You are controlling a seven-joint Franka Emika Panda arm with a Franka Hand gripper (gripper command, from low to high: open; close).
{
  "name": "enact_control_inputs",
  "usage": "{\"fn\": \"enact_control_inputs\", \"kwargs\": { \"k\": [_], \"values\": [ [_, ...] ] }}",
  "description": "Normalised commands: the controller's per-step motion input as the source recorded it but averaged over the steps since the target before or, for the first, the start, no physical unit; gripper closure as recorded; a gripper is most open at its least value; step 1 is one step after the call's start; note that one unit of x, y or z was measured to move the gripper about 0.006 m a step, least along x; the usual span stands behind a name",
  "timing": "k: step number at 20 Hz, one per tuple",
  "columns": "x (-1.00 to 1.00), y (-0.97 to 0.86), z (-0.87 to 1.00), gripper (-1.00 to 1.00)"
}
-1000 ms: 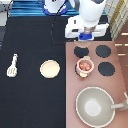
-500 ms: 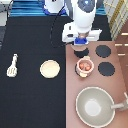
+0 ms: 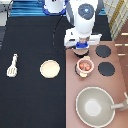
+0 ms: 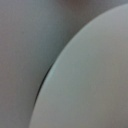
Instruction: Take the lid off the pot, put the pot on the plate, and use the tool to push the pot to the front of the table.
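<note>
Gripper point(image 3: 80, 46) over stove, just behind pot point(image 3: 84, 66); grip closed on lid. Pot open, lid in gripper, so I judge lid step. Plate point(image 3: 49, 68), tool point(image 3: 12, 65) on table point(image 3: 30, 100), untouched.

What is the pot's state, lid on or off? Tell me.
Off: the pot on the stove shows its reddish pieces open to view. The gripper hangs just behind it toward the exterior view's top.

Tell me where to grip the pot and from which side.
Probably across the pot's rim from straight above: it sits upright and uncovered on the stove, red pieces showing inside. Its side tabs look too small to pinch. The gripper hangs just toward the exterior view's top of it.
</note>
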Motion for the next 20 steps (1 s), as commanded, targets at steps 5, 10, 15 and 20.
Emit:
{"fn": "enact_control_inputs", "kwargs": {
  "k": [5, 10, 15, 20],
  "values": [
    [-0.04, 0.12, 0.07, -1.0],
    [-0.3, 0.14, 0.27, -1.0],
    [-0.31, 0.2, 0.96, -1.0],
    [-0.19, 0.09, 1.0, -1.0]
  ]
}}
